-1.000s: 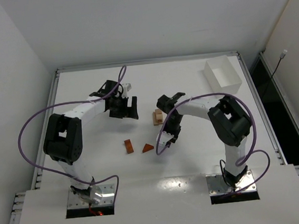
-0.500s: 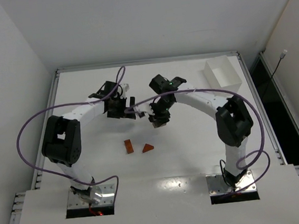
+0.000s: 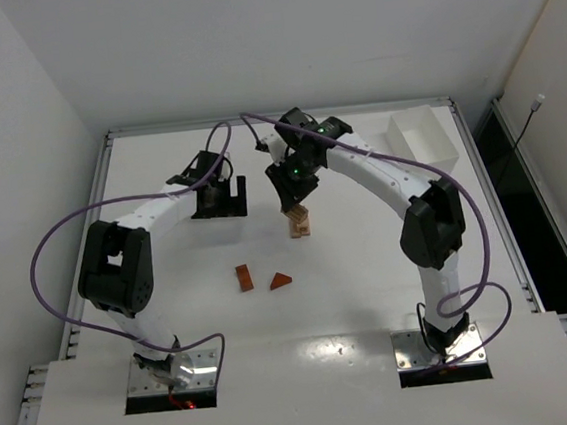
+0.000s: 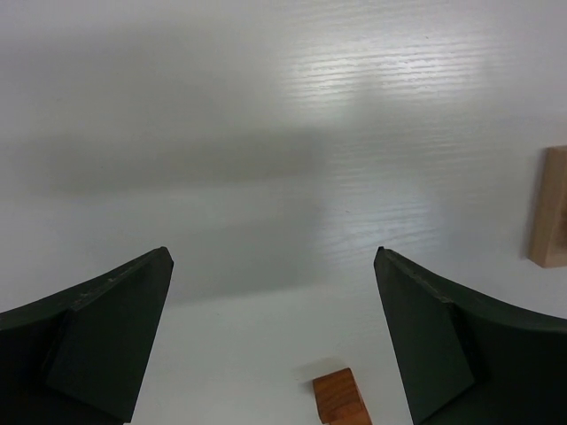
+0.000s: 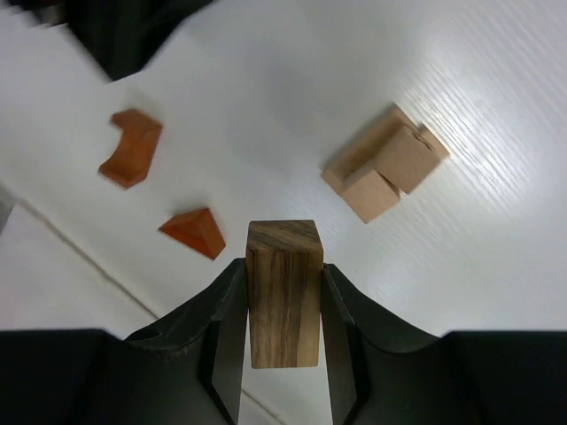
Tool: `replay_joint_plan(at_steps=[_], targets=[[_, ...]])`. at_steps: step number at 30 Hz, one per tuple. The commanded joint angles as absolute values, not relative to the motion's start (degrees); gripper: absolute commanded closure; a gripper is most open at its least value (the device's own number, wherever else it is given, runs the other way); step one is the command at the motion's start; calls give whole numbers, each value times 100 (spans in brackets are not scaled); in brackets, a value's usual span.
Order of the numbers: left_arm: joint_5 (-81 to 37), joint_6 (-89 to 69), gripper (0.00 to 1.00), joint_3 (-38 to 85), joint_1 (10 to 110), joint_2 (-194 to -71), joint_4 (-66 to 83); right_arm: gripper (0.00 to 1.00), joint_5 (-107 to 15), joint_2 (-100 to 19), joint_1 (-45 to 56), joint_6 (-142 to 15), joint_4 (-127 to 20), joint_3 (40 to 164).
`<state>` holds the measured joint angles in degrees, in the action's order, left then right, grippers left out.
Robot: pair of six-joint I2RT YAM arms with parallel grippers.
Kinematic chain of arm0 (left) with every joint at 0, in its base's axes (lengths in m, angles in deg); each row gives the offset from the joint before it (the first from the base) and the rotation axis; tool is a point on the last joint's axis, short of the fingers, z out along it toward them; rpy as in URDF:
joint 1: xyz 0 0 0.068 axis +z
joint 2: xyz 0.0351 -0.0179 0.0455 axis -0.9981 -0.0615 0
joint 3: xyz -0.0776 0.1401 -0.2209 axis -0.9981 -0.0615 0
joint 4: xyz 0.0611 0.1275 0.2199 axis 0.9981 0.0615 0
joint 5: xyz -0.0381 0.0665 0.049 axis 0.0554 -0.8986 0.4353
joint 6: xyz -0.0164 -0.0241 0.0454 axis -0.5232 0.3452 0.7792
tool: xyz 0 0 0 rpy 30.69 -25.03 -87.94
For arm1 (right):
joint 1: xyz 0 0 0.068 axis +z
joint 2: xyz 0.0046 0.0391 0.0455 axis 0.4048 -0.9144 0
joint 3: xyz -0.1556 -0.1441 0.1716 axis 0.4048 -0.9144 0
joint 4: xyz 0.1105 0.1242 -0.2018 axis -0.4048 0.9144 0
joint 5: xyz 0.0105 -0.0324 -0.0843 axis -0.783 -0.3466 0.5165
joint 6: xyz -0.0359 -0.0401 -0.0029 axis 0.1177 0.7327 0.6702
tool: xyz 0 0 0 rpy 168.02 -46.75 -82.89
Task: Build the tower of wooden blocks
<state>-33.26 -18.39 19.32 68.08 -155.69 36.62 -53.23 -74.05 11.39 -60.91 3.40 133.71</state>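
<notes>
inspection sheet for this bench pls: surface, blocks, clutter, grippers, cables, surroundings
surface: white table, framed edge
job's things: tan stack mid-table; reddish-brown notched piece and wedge lying loose nearer the bases; dark wood block held off the table
clutter: white box, open top, far right corner
grippers: left gripper open, holding nothing; right gripper shut on the dark wood block, close to the tan stack
cables: purple cables loop off both arms, not touching any block
surroundings: white walls; thin dark rod with a light tip and a dark gap beside the table at the right
</notes>
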Motion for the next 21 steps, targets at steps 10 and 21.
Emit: replay_joint_plan(at_steps=[10,21], targets=[[-3964,-1974,4,2075,6784,-15434,3618,100,-3358,-7511,767,-10104,423,13646],[-3903,-1974,4,2312,6784,-15715,3723,100,-2426,-7880,978,-10168,29,13892]])
